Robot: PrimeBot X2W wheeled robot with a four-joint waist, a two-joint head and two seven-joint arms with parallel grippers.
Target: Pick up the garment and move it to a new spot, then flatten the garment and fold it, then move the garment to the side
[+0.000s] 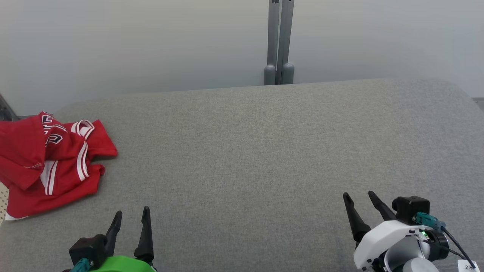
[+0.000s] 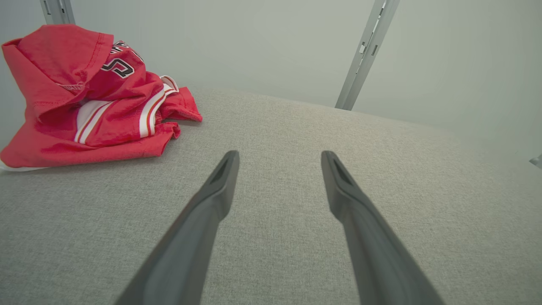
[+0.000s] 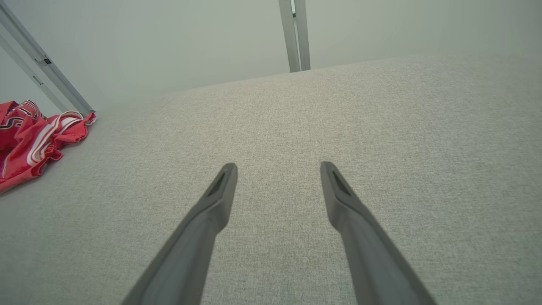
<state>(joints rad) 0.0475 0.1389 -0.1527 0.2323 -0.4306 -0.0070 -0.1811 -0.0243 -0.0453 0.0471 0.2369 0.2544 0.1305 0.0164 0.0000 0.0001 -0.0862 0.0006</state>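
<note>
Nothing started yet: the red jersey lies crumpled at the left edge of the grey table. Left gripper and right gripper hover spread and empty near the front edge. Pickup, flattening, folding all remain.

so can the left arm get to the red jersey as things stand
Probably yes: the red jersey lies crumpled ahead and left of the open left gripper, with bare grey surface between them.
</note>
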